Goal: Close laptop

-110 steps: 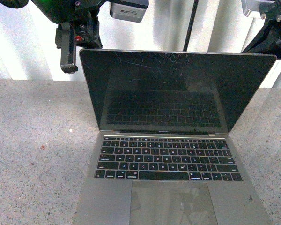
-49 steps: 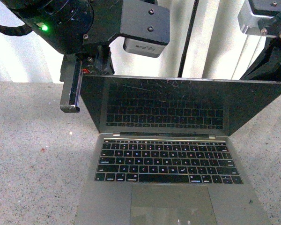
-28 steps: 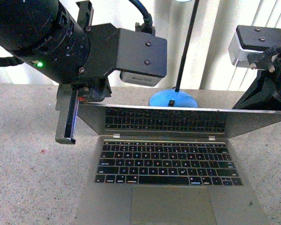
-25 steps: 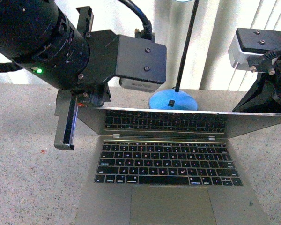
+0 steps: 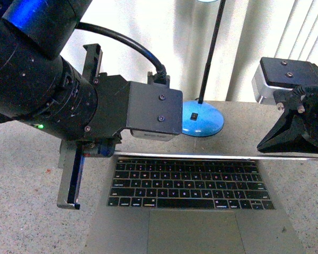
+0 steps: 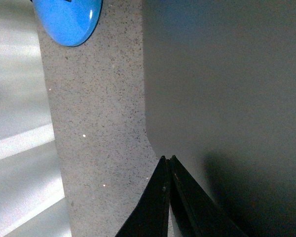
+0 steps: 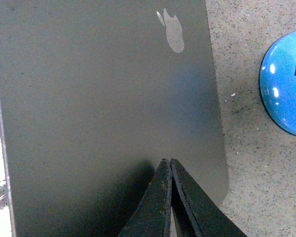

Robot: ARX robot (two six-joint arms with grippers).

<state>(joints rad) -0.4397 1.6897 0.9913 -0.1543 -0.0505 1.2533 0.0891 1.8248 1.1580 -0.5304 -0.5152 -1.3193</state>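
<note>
The silver-grey laptop (image 5: pixel 191 222) lies on the speckled table, its black keys and trackpad facing me. Its lid (image 5: pixel 212 156) is tilted far down, so I see it almost edge-on just above the keyboard. My left gripper (image 5: pixel 68 201) is shut and hangs at the lid's left corner; in the left wrist view its tips (image 6: pixel 167 159) sit at the rounded corner of the grey lid (image 6: pixel 227 89). My right gripper (image 5: pixel 266 145) is shut over the lid's right end. In the right wrist view its tips (image 7: pixel 167 161) rest over the lid (image 7: pixel 98 98), near its edge.
A blue round lamp base (image 5: pixel 202 119) with a thin black pole (image 5: pixel 212 47) stands on the table (image 5: pixel 21 211) just behind the laptop. The lamp base also shows in the left wrist view (image 6: pixel 66 19) and the right wrist view (image 7: pixel 286 84). White blinds fill the background.
The lid has swung down from nearly upright to almost edge-on over the keyboard. Both arms have come down and toward me with it, uncovering the lamp base behind.
</note>
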